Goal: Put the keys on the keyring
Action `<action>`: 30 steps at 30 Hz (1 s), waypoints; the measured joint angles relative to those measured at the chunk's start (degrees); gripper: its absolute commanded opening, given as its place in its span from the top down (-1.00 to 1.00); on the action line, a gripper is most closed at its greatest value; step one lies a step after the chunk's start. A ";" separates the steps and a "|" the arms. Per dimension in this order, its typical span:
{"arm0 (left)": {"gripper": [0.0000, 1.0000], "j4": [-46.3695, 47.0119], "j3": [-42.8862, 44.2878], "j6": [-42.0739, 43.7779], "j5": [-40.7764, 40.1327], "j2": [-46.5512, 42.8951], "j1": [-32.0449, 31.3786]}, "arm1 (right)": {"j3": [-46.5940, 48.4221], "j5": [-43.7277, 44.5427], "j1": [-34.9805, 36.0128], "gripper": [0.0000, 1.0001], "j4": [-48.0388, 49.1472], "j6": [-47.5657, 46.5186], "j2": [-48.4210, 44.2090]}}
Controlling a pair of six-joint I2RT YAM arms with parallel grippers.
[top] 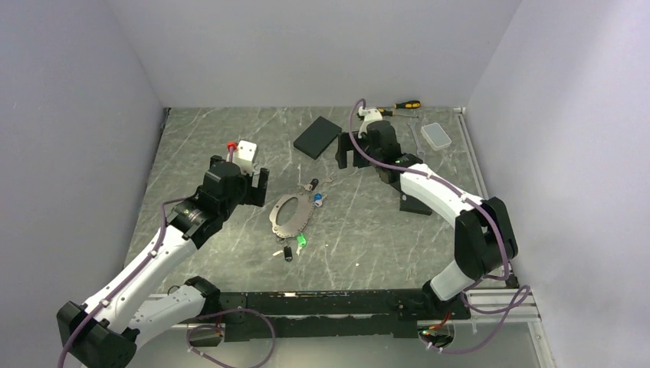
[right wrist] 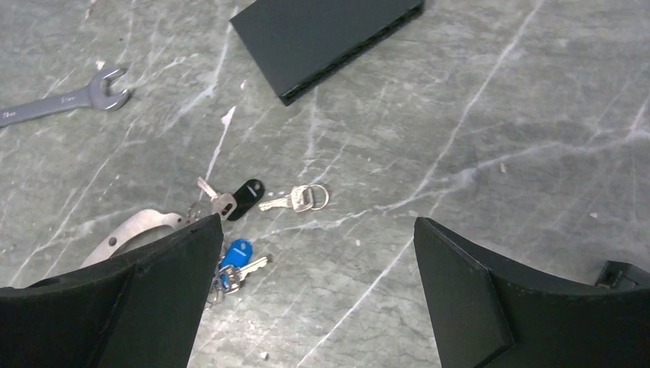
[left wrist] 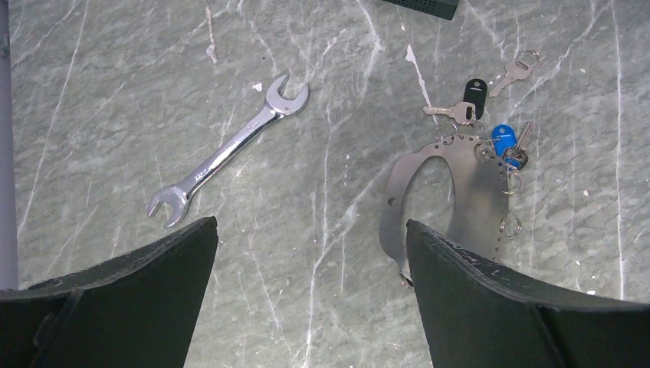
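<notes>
The keyring (top: pixel 285 215) is a flat silver oval loop lying mid-table, also seen in the left wrist view (left wrist: pixel 475 192) and the right wrist view (right wrist: pixel 130 230). Keys with a black tag (left wrist: pixel 474 93) and a blue tag (left wrist: pixel 502 139) lie at its far end. One bare key (right wrist: pixel 295 199) with a small ring lies apart beside them. A green-tagged key (top: pixel 302 241) and a black one (top: pixel 288 254) lie at its near end. My left gripper (left wrist: pixel 310 224) hovers open, left of the keyring. My right gripper (right wrist: pixel 318 222) hovers open, right of the far keys. Neither holds anything.
A silver wrench (left wrist: pixel 230 149) lies left of the keyring. A flat black box (top: pixel 316 136) sits behind the keys. At the back right are a screwdriver (top: pixel 402 105) and a small clear plastic box (top: pixel 438 136). White walls close in three sides.
</notes>
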 measured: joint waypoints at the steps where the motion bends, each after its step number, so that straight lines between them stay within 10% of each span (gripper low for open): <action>1: -0.94 -0.02 0.00 0.00 -0.02 0.00 0.00 | 0.13 0.11 0.48 -0.99 0.02 -0.31 0.00; 30: -0.85 0.00 0.00 0.04 -0.46 0.07 0.00 | 0.92 -9.97 14.19 -0.55 -4.33 6.03 8.07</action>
